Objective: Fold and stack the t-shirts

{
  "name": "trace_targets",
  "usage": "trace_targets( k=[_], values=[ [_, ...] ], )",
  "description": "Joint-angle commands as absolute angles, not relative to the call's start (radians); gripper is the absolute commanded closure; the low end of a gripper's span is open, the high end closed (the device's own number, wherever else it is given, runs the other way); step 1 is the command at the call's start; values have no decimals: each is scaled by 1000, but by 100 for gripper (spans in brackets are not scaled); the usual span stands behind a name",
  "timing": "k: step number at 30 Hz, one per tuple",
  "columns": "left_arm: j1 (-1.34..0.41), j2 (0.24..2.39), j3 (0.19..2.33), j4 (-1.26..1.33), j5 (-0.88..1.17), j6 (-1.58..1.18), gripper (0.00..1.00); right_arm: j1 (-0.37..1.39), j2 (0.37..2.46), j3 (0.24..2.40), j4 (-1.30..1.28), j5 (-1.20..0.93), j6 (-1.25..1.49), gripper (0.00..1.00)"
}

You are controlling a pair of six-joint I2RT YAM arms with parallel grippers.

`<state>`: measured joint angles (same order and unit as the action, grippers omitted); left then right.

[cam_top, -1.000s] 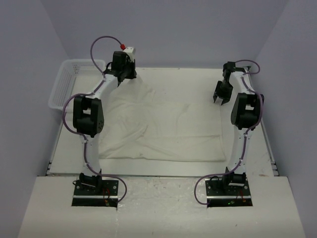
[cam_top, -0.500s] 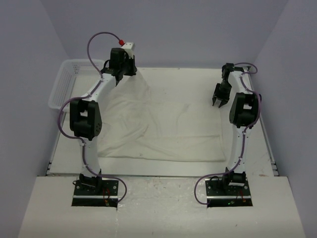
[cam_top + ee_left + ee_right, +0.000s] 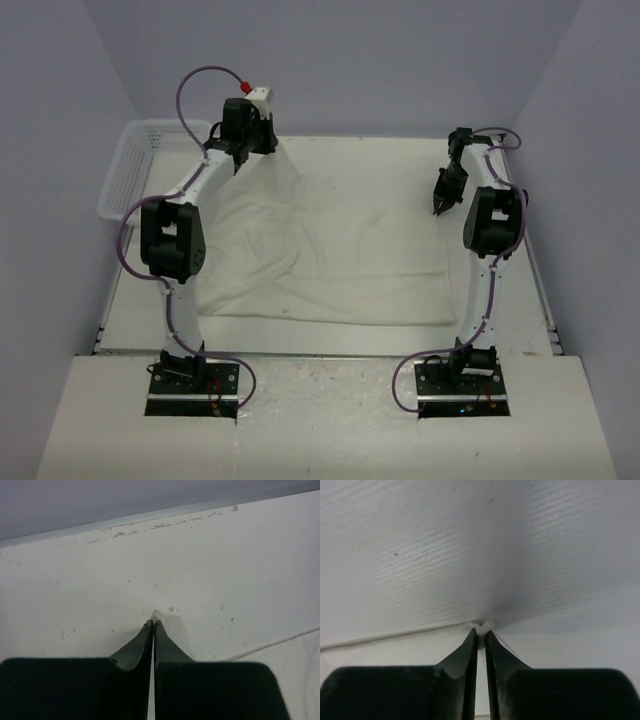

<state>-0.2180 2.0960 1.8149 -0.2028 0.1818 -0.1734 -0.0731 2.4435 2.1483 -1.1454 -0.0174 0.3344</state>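
Left end effector (image 3: pixel 153 624) pinching t-shirt (image 3: pixel 340 250), right end effector (image 3: pixel 481 632) likewise

The black left pincer (image 3: pixel 152 625), jaws pressed together, holds the far left corner of the white cloth t-shirt (image 3: pixel 340 250) aloft. The black right pincer (image 3: pixel 480 634), likewise closed, nips its right edge.

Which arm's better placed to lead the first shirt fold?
Left, likely: the left end effector is shut on the shirt at its far corner, held up in a tent above the table. The right end effector also pinches cloth, but that side looks flat from above.
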Motion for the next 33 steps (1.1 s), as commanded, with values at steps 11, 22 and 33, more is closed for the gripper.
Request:
trace_targets(
  k=[11,22,33],
  values=[
    [-239,2019,1707,-149,5,-251,100,-60,2303,2040,-977,64,331,99],
    [-241,1868,1565,-173,-101,-354,100,-51,2158,1912,-868,40,313,100],
    [-270,1727,1471,-201,-89,-399,100,-22,2073,1806,-819,43,325,100]
  ],
)
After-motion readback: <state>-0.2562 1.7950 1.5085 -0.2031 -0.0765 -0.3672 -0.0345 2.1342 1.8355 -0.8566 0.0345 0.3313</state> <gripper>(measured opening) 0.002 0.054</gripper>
